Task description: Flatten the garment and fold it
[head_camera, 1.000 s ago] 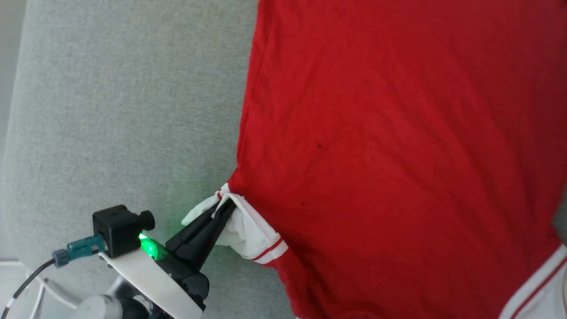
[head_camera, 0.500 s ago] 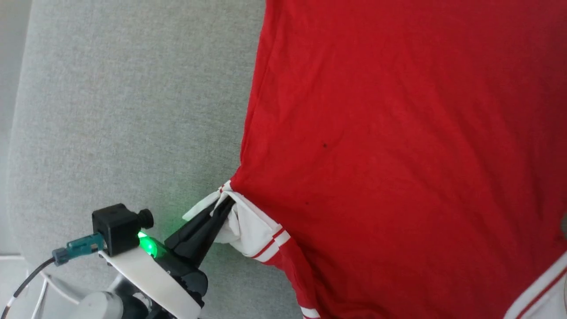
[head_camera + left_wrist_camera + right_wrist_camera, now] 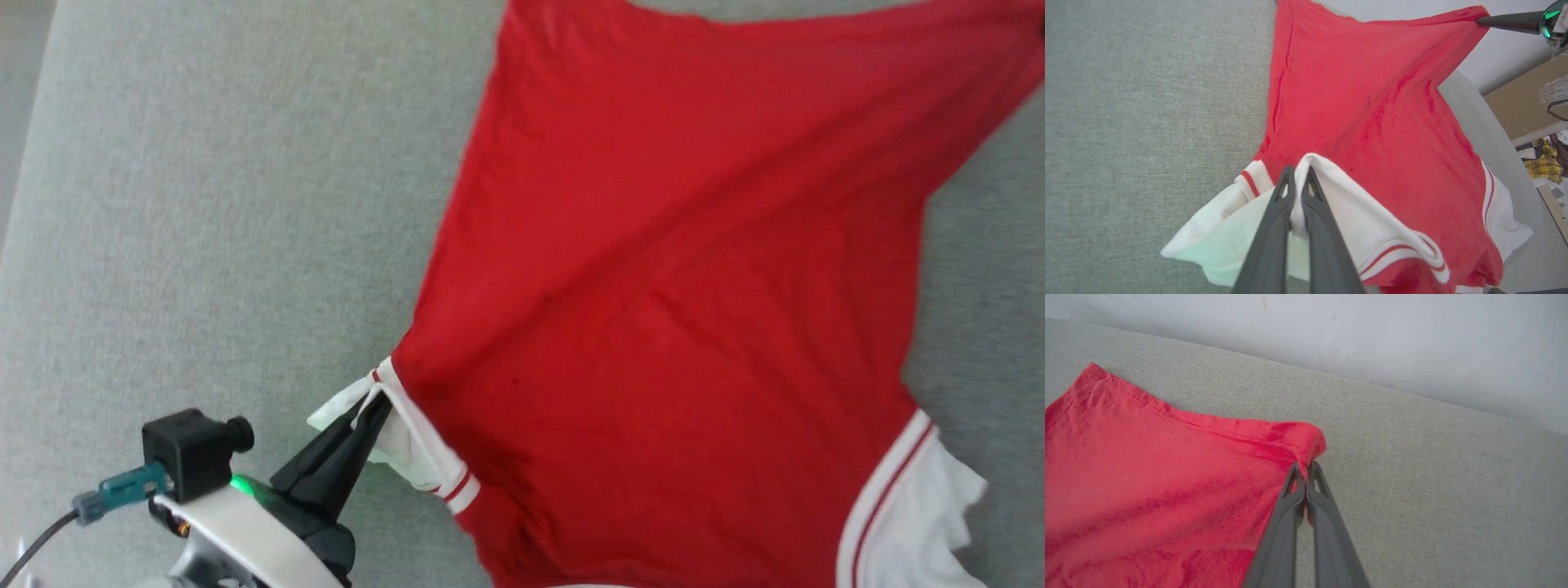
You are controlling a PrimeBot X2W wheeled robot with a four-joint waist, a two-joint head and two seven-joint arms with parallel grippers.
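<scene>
A red jersey T-shirt (image 3: 669,327) lies plain side up, stretched over a grey fabric surface (image 3: 204,204). The left gripper (image 3: 1299,173) has its fingers pinched shut on a fold of the white sleeve (image 3: 1355,220), which bunches either side of them. The right gripper (image 3: 1303,467) is clamped on a red hem corner (image 3: 1310,445) at its fingertips. The cloth looks light, soft and limp, likely sagging between holds; corners and seams seem the surest grips.

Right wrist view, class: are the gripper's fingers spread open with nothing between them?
No, the right gripper is shut, pinching a hem corner of the red garment.
</scene>
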